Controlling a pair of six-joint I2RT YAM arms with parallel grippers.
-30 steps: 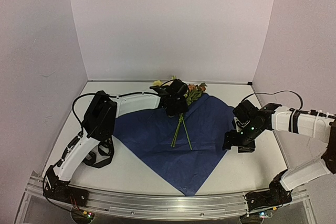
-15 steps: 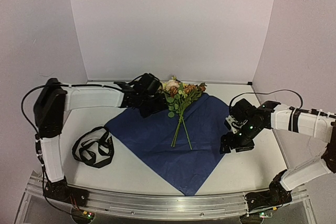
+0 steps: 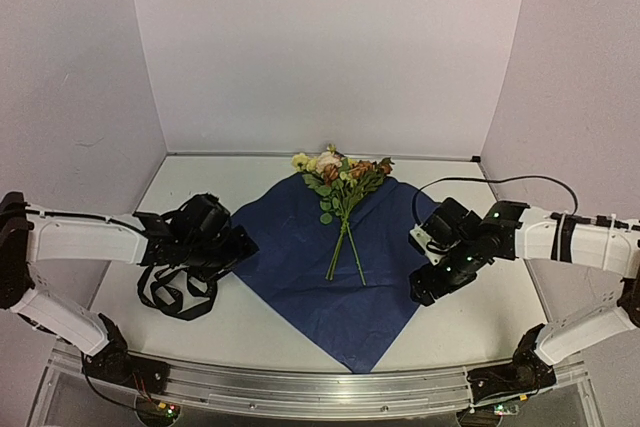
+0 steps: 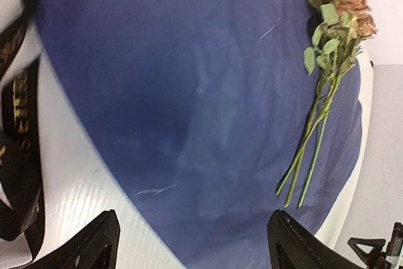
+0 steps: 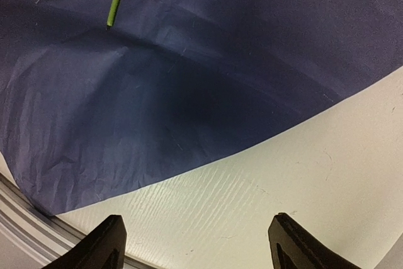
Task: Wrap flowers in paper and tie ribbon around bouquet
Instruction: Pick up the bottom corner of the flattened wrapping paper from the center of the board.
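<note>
— Over by the left edge of the table (image 3: 250,332), your left gripper (image 3: 238,245) has swung clear of the blooms. It now hangs above the left corner of the paper (image 3: 300,272), jaws spread wide, nothing in them.

— So the flowers are down?

— Down and let go. The flowers (image 3: 340,197) lie on the sheet, heads over its far corner, stems pointing back toward the near edge, roughly along its middle line. A second ago your left gripper was right on top of those heads; now it's well apart from them.

— And the other side?

— Your right gripper (image 3: 428,285) has crept in toward the paper's right corner, also gaping, holding nothing. Its wrist view shows the sheet's edge and bare table below.

— Where's the ribbon?

— The ribbon (image 4: 19,174) sits in a loose heap on the table just beside the paper's left corner, near your left gripper.

— Meaning?

— Placement looks finished, I'd say. With a gripper at each side corner, you're set up to start folding the sheet over the stems. Watch that thin paper: it may slide rather than fold, and dragging it could roll the flowers off centre. Tying comes well after.
</note>
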